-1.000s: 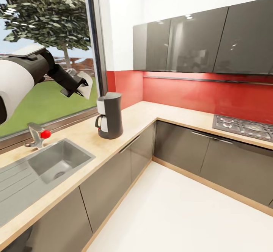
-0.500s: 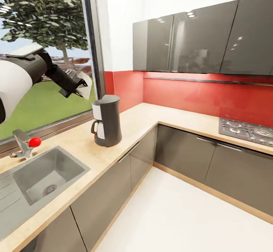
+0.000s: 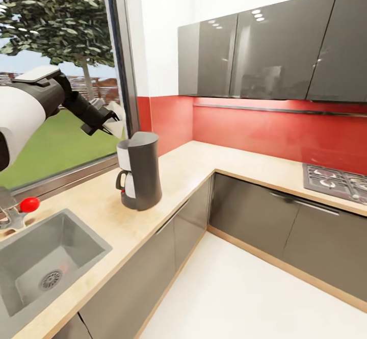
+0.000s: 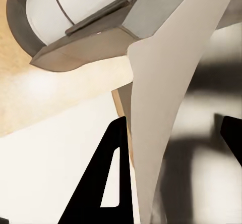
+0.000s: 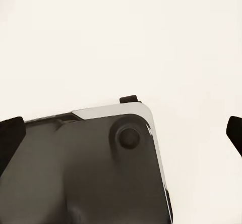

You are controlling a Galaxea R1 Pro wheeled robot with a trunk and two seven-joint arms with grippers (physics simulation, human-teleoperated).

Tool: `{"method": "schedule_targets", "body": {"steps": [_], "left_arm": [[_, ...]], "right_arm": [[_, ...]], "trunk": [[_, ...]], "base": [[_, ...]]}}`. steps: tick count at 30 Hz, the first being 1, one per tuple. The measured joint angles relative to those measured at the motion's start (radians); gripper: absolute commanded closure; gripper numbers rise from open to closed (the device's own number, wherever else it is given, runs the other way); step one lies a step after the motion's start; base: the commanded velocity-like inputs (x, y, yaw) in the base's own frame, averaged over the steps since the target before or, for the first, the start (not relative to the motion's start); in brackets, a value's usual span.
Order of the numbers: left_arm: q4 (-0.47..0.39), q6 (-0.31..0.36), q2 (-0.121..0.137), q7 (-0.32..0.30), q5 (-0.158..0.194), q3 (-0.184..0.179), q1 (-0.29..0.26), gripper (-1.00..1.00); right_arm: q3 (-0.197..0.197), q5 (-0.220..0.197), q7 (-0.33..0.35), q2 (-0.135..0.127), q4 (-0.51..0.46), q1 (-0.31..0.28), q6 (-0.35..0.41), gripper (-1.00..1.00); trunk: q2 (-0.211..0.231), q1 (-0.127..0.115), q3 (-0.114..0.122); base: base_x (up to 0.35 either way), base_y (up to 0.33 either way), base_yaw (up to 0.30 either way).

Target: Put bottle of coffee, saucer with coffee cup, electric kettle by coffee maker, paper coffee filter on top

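Note:
The coffee maker [image 3: 138, 171] stands on the kitchen countertop [image 3: 193, 163] below the window, dark grey shell facing the room. My left gripper [image 3: 106, 120] hovers up and to the left of its top, shut on a white paper coffee filter [image 3: 116, 121]. In the left wrist view the filter [image 4: 166, 93] hangs as a pale cone between the black fingers [image 4: 98, 183], and the coffee maker's top [image 4: 75, 17] lies beyond it. My right gripper [image 5: 122, 132] is open with nothing in it, pointing down at the white floor.
A steel sink [image 3: 43, 265] and a faucet with a red knob [image 3: 29, 204] sit left of the coffee maker. A gas hob [image 3: 336, 180] is set in the counter's right run. Glossy grey wall cabinets [image 3: 255, 48] hang above. The robot's dark base [image 5: 85, 173] lies under the right gripper.
The head camera has moved, sliding the sink and faucet leftward in the picture. The left gripper with the filter now sits a little nearer the coffee maker's top.

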Motion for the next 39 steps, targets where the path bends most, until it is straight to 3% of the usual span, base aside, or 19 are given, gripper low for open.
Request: {"method": "schedule_targets", "body": {"steps": [15,24,39], "left_arm": [[0.001,0.023,0.006,0.000,-0.001,-0.002,0.006,1.00],[-0.005,0.079,0.015,-0.001,0.000,0.000,0.092,1.00],[-0.008,0.089,0.023,0.000,-0.001,0.001,0.095,1.00]], "right_arm": [[0.000,0.000,0.000,0.000,0.000,0.000,0.000,-1.00],[0.000,0.000,0.000,0.000,0.000,0.000,0.000,-1.00],[0.000,0.000,0.000,0.000,0.000,0.000,0.000,-1.00]], "trunk": [[0.000,0.001,0.000],[0.000,0.001,0.000],[0.000,0.000,0.000]], "base": [[0.079,0.000,0.000],[0.000,0.000,0.000],[0.053,0.000,0.000]]}}
